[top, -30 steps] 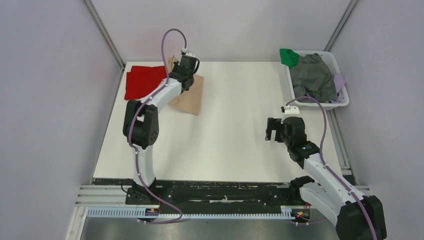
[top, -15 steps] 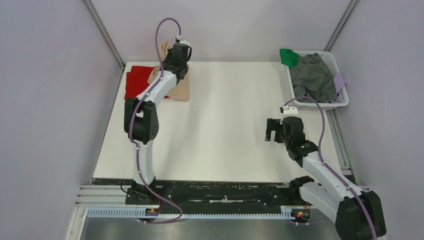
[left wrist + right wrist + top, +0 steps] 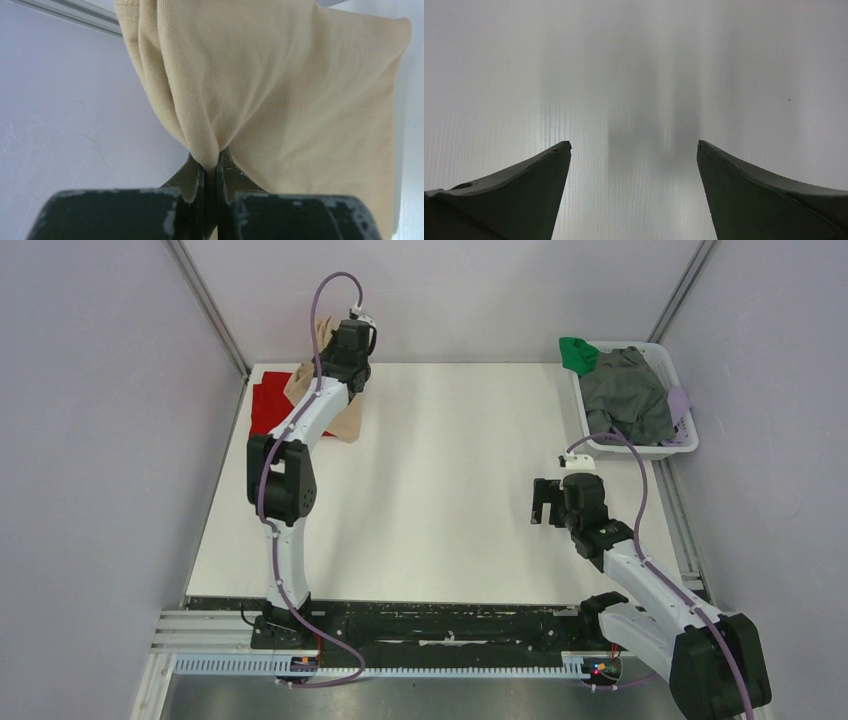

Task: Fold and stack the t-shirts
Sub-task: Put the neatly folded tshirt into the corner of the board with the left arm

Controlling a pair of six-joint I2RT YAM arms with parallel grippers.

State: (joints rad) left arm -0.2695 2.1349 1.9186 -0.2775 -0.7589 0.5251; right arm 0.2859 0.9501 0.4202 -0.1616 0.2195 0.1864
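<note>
Beige t-shirt (image 3: 280, 110) shifted left, left claw (image 3: 210, 159) pinching it, arm (image 3: 316, 412) outstretched

The left arm (image 3: 310, 415) reaches to the upper left of the frame, left claw (image 3: 211, 161) pinched shut on the beige t-shirt (image 3: 280, 90); at lower right, the right arm (image 3: 640, 575) hovers, right claw (image 3: 634, 145) spread wide.

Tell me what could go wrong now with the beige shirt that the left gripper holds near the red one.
The left gripper pinches only a small bunch of the beige shirt, so the cloth may slip out. The loose cloth hangs at the edge of the red shirt; it may drag that shirt or land crooked. The right gripper is open and far off, so it cannot steady anything.
</note>
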